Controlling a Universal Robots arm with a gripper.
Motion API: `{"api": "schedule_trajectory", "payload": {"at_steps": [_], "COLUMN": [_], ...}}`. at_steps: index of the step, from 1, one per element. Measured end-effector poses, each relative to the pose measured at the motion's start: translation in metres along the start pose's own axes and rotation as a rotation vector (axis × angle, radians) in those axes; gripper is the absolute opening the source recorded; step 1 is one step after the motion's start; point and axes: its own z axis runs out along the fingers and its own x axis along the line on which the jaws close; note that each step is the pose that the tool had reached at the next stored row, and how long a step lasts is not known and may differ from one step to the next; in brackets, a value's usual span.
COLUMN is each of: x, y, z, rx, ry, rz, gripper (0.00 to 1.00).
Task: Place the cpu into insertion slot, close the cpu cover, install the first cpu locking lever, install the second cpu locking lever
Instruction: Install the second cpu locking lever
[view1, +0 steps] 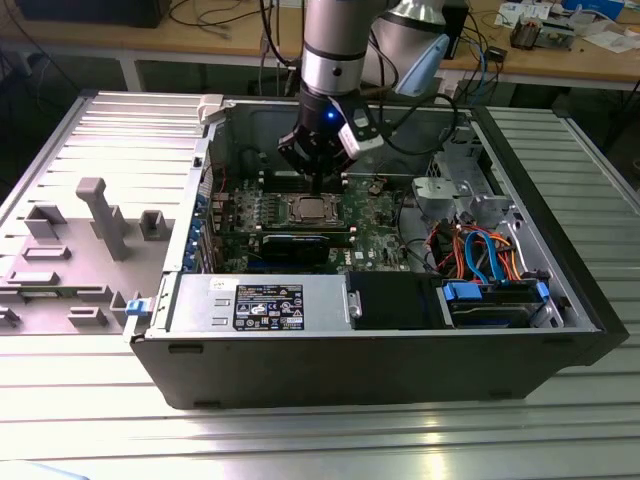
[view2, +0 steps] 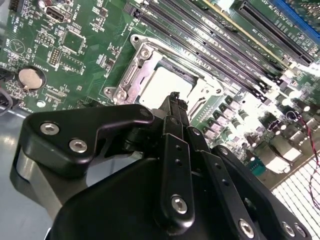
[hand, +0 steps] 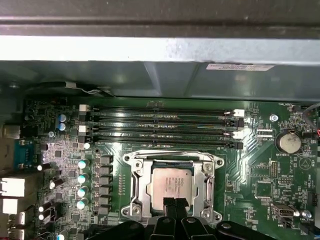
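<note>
an open desktop computer case (view1: 400, 330) lies on its side on a ribbed metal table (view1: 320, 440), with the robot arm reaching straight down into it. in the exterior view the gripper (view1: 318, 183) hangs just above the processor socket on the green motherboard (view1: 375, 225). in the first wrist view the cpu (hand: 169, 185), a flat square chip with a pale silvery top, sits in the socket directly beneath the jaws, and the two black fingertips (hand: 168, 204) come together in a narrow point over the chip's near edge. the jaws look drawn closed with nothing between them, and whether the tips actually touch the chip cannot be told from these angles. the cpu cover (hand: 138, 185), a thin silvery metal frame with a large window, appears to lie down around the chip, framing it on all sides of the jaws. beyond the jaws, past the socket, run four long dark memory slots (hand: 160, 127) in parallel rows. in the second wrist view the gripper (view2: 174, 98) ends in a closed point just over the pale chip (view2: 162, 85), and a round coin battery (view2: 30, 77) sits on the board well off to one side.
</note>
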Motion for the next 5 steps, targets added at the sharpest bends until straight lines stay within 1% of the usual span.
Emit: {"api": "schedule_trajectory", "payload": {"at_steps": [5], "x": [0.0000], "y": [0.0000], "z": [-0.0002], "rx": [0.0001], "ry": [0.0001], "rz": [0.000], "gripper": [0.11]}}
